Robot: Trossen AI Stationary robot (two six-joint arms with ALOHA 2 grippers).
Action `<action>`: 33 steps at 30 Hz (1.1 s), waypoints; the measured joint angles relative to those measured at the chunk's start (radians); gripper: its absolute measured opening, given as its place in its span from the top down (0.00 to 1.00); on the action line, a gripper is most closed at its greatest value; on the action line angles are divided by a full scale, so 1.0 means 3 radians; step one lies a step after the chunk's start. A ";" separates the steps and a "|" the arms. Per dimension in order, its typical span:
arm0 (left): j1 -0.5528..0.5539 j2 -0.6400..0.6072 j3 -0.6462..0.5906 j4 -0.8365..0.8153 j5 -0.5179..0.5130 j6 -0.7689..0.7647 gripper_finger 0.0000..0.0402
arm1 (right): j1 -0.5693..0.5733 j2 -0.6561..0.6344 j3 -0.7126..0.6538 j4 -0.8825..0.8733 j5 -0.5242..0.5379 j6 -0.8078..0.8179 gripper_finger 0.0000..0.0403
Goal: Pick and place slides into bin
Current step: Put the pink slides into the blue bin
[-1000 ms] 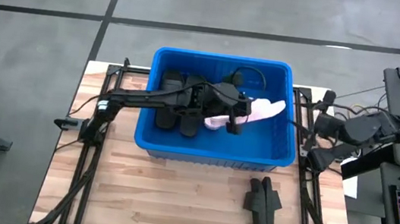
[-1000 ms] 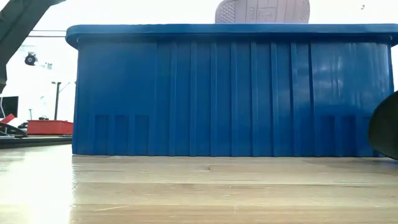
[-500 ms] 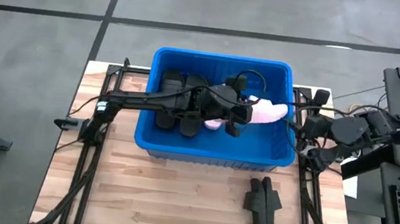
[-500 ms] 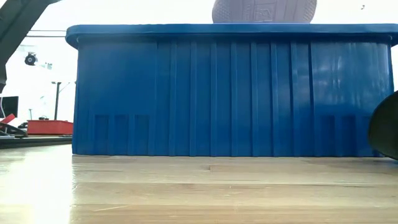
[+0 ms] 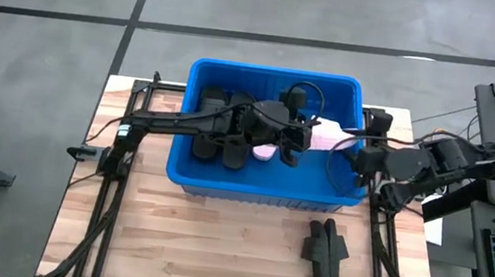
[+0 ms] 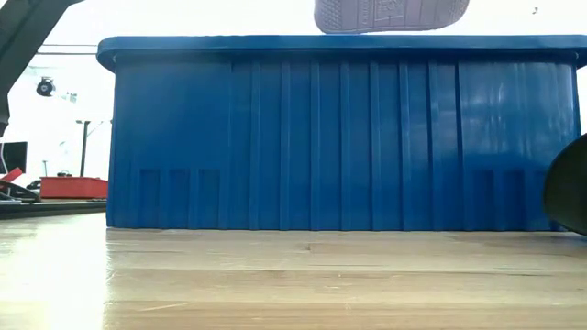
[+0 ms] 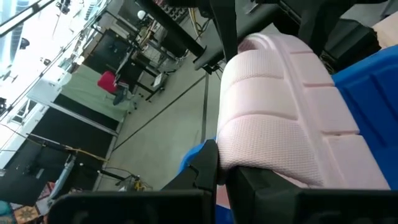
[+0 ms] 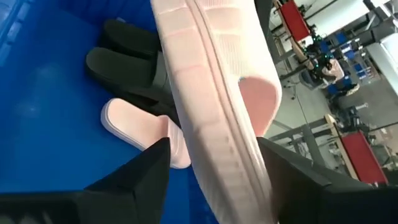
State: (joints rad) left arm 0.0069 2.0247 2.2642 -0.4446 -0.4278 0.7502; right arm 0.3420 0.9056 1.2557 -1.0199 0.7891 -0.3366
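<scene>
A pale pink slide point(image 5: 328, 134) hangs over the blue bin point(image 5: 260, 194), its sole point(image 6: 390, 14) showing above the rim. My left gripper point(image 5: 296, 143) is shut on its left end. My right gripper point(image 5: 338, 154) reaches in over the bin's right wall. It is open, with one finger on each side of the slide's free end point(image 8: 205, 81). On the bin floor lie another pink slide point(image 8: 134, 127) and black slides point(image 5: 220, 130). Two black slides point(image 5: 326, 257) lie side by side on the table in front of the bin. My left gripper point(image 7: 224, 171) pinches one end of the pink slide point(image 7: 261, 158) between its two fingers, coming about level from the table's left. The slide sticks out beyond the fingers toward the right, tipped on its side and lifted clear of the bin. My right gripper point(image 8: 214, 168) has its fingers point(image 8: 146, 165) close beside the slide's long edges; I cannot tell whether they touch it.
The bin's ribbed near wall point(image 6: 339, 137) fills the low view. Bare wooden tabletop point(image 5: 196, 246) lies in front of the bin, left of the two black slides. Metal frames run along both side edges of the table.
My right gripper has come toward the table's left, over the bin's right wall, up to the pink slide's free end. My left gripper has rolled and risen a little, so the slide has turned and its sole stands slightly higher above the rim.
</scene>
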 joint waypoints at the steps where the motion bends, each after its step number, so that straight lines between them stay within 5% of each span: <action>1: -0.0001 0.0000 0.0000 0.0000 0.0000 0.0000 1.00 | -0.0007 0.0028 0.0017 -0.0006 0.0001 0.0004 0.48; 8: 0.0005 -0.0034 0.0005 0.0059 -0.0010 -0.0002 0.99 | -0.0043 0.0190 0.0164 -0.0026 0.0229 0.0284 0.91; 15: 0.0043 -0.0238 0.0005 -0.0039 -0.0029 -0.0170 0.81 | -0.0050 0.0153 0.0179 0.0013 0.0319 0.0854 0.92; 21: 0.0151 -0.0606 0.0005 -0.0417 0.0376 -0.0587 0.62 | -0.0054 0.0040 0.0164 0.0052 0.0433 0.1298 0.92; 33: 0.0257 -0.1411 -0.0037 -0.0464 0.0450 -0.0738 0.51 | -0.0050 -0.0136 0.0149 0.1094 0.0185 0.0736 0.92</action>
State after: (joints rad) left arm 0.0841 1.6014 2.2532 -0.5838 -0.2928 0.5289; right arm 0.3271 0.8648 1.3005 -0.6917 0.8445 -0.1157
